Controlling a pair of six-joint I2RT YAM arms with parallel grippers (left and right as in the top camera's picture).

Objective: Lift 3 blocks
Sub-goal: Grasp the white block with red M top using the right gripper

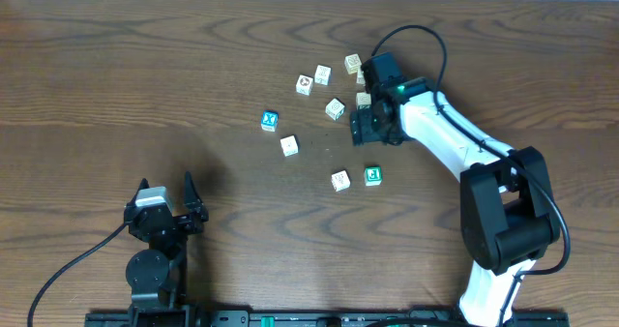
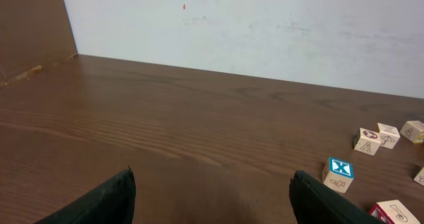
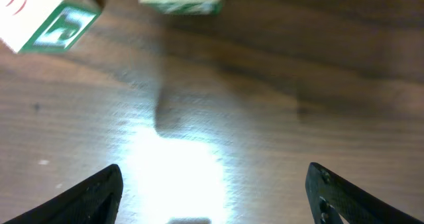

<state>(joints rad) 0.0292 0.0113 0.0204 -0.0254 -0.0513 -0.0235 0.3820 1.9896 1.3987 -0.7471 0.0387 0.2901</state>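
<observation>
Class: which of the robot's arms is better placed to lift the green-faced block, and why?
Right, most likely. Its open right hand hangs close to the green-faced block; the left hand, also open, sits far off across the table.

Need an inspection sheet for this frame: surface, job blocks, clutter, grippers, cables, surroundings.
Surface: dark brown wood-grain table; glare patch in the right wrist view.
Job's things: green-faced wooden cube with a white mark and cream wooden cube with a green mark, side by side but apart, both on the table, not lifted; the third block cannot be singled out.
Clutter: blue-faced cube with a white X; cream letter cubes scattered near the right arm.
Grippers: left gripper open, empty, away from the cubes; right gripper open, empty, above bare wood short of the two job cubes.
Cables: black cable loop on the right arm; black cable from the left arm.
Surroundings: pale wall behind the table.
</observation>
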